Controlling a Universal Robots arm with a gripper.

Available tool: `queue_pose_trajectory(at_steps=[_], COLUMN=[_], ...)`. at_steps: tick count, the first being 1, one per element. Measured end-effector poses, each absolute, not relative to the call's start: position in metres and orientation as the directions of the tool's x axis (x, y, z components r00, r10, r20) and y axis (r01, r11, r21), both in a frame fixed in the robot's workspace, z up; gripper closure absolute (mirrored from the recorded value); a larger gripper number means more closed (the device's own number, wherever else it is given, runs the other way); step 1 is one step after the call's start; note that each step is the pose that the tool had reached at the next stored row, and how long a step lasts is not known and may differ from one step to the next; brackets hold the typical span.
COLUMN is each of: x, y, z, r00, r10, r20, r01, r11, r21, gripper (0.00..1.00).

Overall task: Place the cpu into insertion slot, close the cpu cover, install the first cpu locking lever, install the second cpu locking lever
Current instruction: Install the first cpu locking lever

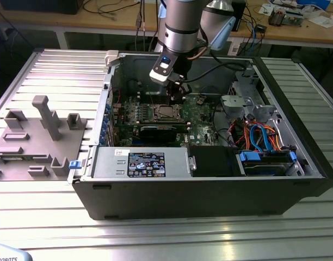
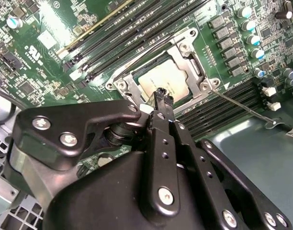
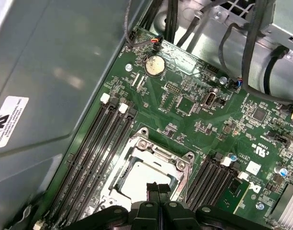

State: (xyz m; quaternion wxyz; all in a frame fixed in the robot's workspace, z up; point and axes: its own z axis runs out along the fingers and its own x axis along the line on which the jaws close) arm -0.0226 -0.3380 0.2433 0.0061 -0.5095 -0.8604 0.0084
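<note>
Gripper [image 2: 163, 96]: fingers pressed together with nothing between them, tips just over the cpu cover [image 2: 190, 60] edge. We judge this narrow tip is meant for pushing, not grasping.
Cpu [image 2: 166, 80]: seated flat, showing through the cover's open centre; the cover looks down over it.
Lever [image 2: 244, 108]: in the second wrist view we see it as a thin rod angling away from the cover's corner, and we judge it unhooked.
Exterior view: adds the arm [image 1: 180, 27] reaching down into the open computer case [image 1: 199, 196].

Cpu [image 2: 162, 82], pale tan-silver square, seated flat in socket, cpu cover [image 2: 194, 67], silvery open-centre frame, lowered around it, locking lever [image 2: 247, 109], thin wire, sticking outward.
</note>
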Motion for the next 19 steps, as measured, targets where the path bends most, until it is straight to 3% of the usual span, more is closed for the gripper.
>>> queue_pose_trajectory(at_steps=[19], x=[-0.0226], y=[-0.338], z=[0.2433], r00=[-0.599], r10=[0.801], r20=[0.002], r01=[0.801], r11=[0.599], r21=[-0.021], gripper=[0.89])
